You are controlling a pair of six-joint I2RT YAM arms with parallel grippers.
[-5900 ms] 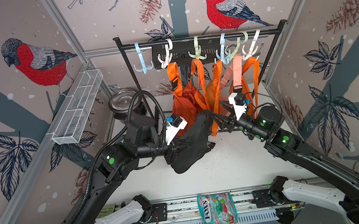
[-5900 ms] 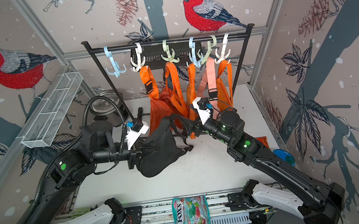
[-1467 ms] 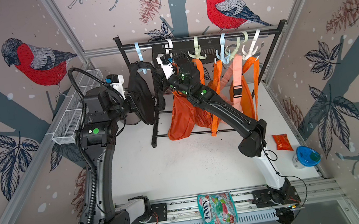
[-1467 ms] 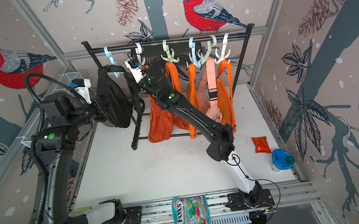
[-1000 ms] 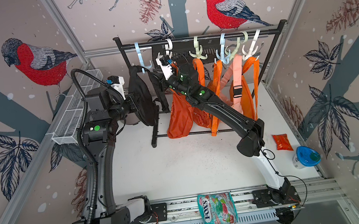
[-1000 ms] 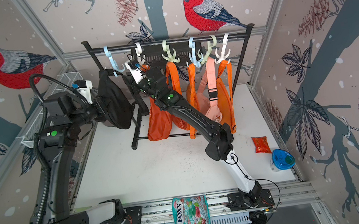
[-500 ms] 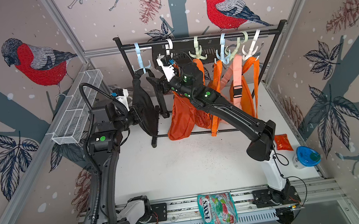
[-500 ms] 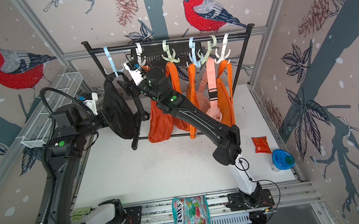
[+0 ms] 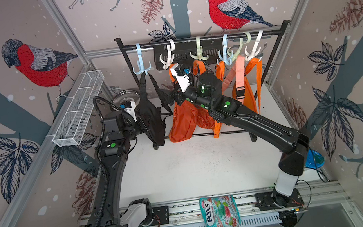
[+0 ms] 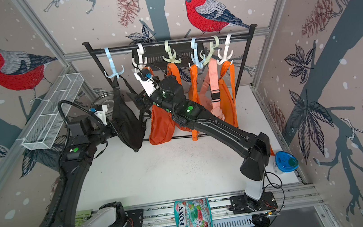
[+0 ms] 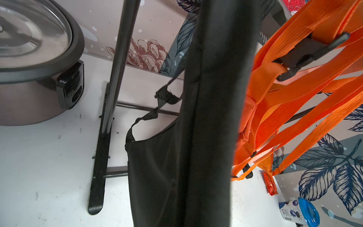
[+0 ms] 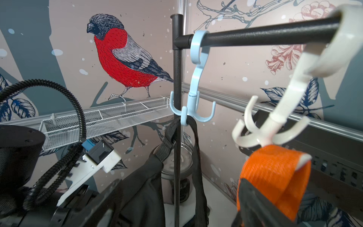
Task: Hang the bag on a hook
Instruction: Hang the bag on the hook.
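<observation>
**Operator:** Status of each gripper?

**Technician:** Right gripper [image 12: 180,204]: jaws spread wide, nothing held. The flat woven strap [image 12: 197,149] hangs just ahead of them, unpinched. Left gripper [image 9: 144,126]: closed on the soft matte side of the black waist bag [image 9: 153,120], as far as both top views show.

**Operator:** Where is the bag?

**Technician:** It is suspended. The strap is looped over one curved prong of the pale blue plastic hook [image 12: 193,110], the end hook on the rack's rough-coated round black rail [image 12: 255,37]. The limp, teardrop-shaped pouch hangs beside the end post.

**Operator:** And further out?

**Technician:** The neighbouring glossy white hook [image 12: 277,116], also multi-pronged, carries ribbed orange webbing [image 12: 275,171]. Below lies the smooth white table [image 9: 193,164].
</observation>
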